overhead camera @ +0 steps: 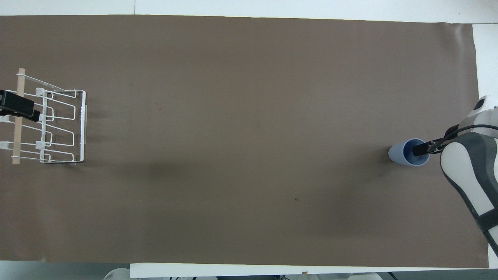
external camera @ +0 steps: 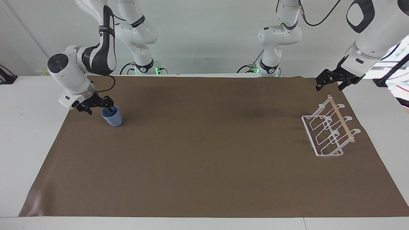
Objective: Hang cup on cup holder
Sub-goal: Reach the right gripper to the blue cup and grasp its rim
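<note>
The right gripper straddles the cup rim with fingers spread; an off-centre squeeze could tip it. The left gripper, fingers apart, waits over the holder.

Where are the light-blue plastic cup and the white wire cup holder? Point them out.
light-blue plastic cup point(external camera: 113, 120): facing view, on its outer wall.
white wire cup holder point(external camera: 308, 131): facing view, on its base frame.

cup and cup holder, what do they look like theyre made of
The cup looks like plastic: plain light blue, smooth and matte, thin-walled, no handle. The cup holder seems to be thin white-coated metal wire, bent into looped prongs over a rectangular base frame, with a pale rod along the top that looks like unfinished wood.
</note>
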{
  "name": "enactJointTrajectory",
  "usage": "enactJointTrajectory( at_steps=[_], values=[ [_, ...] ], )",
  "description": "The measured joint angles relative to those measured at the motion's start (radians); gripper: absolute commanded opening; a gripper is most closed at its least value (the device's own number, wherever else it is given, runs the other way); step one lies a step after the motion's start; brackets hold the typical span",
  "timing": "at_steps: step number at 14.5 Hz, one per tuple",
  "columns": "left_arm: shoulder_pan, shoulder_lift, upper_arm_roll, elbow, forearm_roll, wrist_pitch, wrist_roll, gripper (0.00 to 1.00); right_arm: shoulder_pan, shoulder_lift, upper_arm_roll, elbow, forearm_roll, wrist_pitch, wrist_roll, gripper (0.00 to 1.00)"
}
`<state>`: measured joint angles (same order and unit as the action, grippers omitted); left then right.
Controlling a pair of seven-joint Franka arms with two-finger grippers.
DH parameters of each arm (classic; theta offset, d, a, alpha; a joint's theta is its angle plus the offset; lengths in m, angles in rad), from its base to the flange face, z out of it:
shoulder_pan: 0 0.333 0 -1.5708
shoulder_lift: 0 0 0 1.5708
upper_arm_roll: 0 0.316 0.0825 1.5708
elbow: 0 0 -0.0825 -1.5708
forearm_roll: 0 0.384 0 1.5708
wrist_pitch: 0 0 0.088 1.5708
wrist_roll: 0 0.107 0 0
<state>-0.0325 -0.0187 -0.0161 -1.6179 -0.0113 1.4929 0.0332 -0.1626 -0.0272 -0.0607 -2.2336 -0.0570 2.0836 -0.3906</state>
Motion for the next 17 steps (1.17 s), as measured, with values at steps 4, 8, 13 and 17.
enactJointTrajectory(
  at_steps=[4, 8, 13, 17],
  values=[
    [0.0, 0.0, 0.0, 0.0, 0.0, 0.0, 0.0, 1.0, -0.02, 0.004, -0.001, -0.031, 0.0, 0.026, -0.048, 0.43],
    [0.0, 0.0, 0.0, 0.0, 0.0, 0.0, 0.0, 1.0, -0.022, 0.003, 0.004, -0.034, 0.0, 0.028, -0.055, 0.0],
    [0.0, 0.0, 0.0, 0.0, 0.0, 0.0, 0.0, 1.0, -0.01, 0.002, 0.006, -0.034, 0.001, 0.026, -0.055, 0.0],
    [0.0, 0.0, 0.0, 0.0, 0.0, 0.0, 0.0, 1.0, 0.021, 0.0, 0.009, 0.018, 0.076, -0.059, -0.056, 0.0]
  ],
)
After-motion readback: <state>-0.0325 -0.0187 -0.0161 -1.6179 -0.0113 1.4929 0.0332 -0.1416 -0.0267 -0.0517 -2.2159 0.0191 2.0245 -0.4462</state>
